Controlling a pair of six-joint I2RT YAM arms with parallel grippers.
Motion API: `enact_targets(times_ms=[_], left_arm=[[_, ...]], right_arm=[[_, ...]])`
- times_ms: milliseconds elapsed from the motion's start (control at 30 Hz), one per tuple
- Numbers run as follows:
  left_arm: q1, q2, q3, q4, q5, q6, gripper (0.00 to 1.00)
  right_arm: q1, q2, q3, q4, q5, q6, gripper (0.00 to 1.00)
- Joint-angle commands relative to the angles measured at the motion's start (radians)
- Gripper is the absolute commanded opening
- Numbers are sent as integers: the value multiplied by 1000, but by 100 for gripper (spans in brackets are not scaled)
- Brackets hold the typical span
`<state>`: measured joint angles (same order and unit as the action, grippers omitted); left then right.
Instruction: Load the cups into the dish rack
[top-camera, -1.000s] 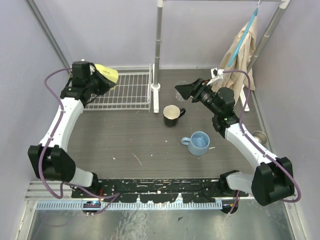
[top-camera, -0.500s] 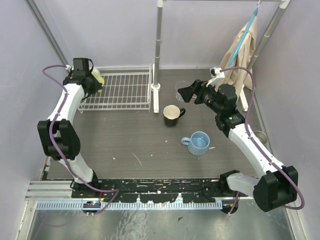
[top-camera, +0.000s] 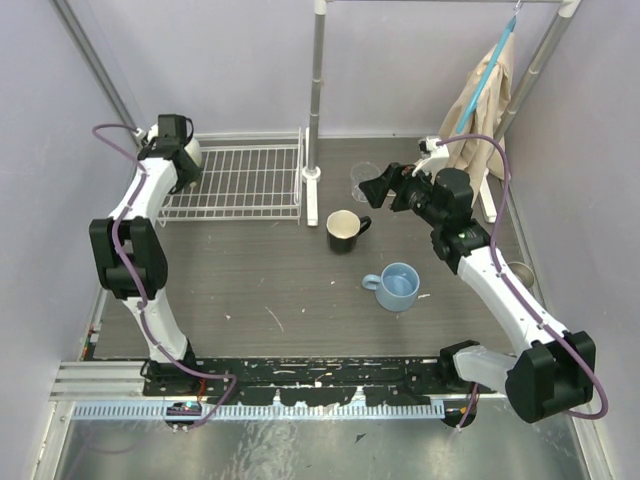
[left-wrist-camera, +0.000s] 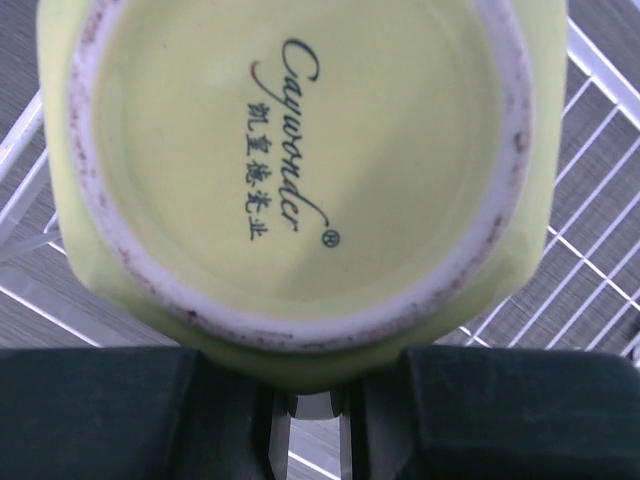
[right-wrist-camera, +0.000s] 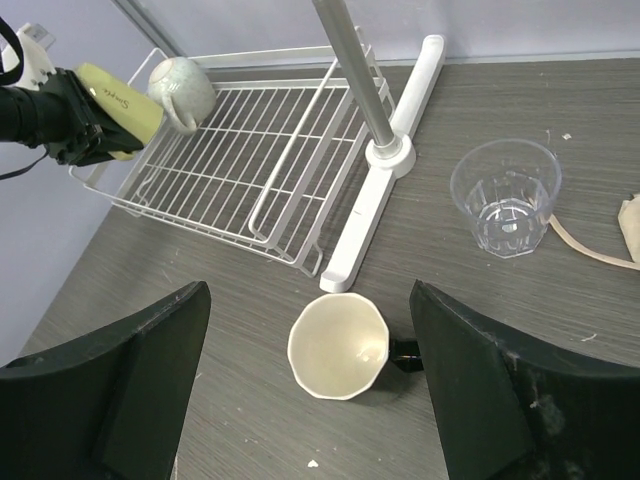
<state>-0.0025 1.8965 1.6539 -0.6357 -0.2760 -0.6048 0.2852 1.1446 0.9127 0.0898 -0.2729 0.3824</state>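
- Table (top-camera: 280, 290): dark wood-grain top carrying all the items below.
- Dish rack (top-camera: 250, 180): white wire basket at the far left of the table, just left of the base of a grey pole (top-camera: 317, 90).
- Towel (top-camera: 485, 100): beige, hanging at the far right.
- Left gripper (left-wrist-camera: 310, 400): at the far left corner of the rack, clamped on the yellow mug (left-wrist-camera: 300, 150). The mug's base, with its printed maker's mark, faces the wrist camera. Rack wires show behind it. Whether the mug rests on the wires cannot be told.
- Right gripper (top-camera: 378, 183): jaws spread wide and holding nothing, raised above the table to the right of the pole.
- Cream-white mug (right-wrist-camera: 182, 90): inside the rack at its far left corner, just beside the held yellow mug.
- Black mug (right-wrist-camera: 340, 345): upright on the table, cream inside, near the rack's near right corner and outside it.
- Light blue mug (top-camera: 398, 285): upright on the table, nearer than the black mug and to its right.
- Clear glass (right-wrist-camera: 505, 195): upright on the table, right of the pole's base and apart from the rack.
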Motion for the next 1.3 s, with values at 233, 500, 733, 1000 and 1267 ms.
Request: enact_targets(times_ms=[233, 500, 733, 1000, 1267], left_arm=[[12, 52, 1, 101, -101, 24, 0], [23, 51, -95, 200, -119, -26, 0], [26, 35, -160, 229, -134, -59, 0], [40, 54, -162, 233, -138, -45, 0], [44, 61, -159, 227, -103, -35, 22]], right_arm=[[-22, 7, 30, 17, 11, -33, 87], [-29, 12, 23, 5, 4, -34, 87], [-30, 12, 20, 1, 2, -36, 87], [-32, 5, 8, -8, 0, -38, 87], [-32, 6, 13, -19, 4, -39, 87]])
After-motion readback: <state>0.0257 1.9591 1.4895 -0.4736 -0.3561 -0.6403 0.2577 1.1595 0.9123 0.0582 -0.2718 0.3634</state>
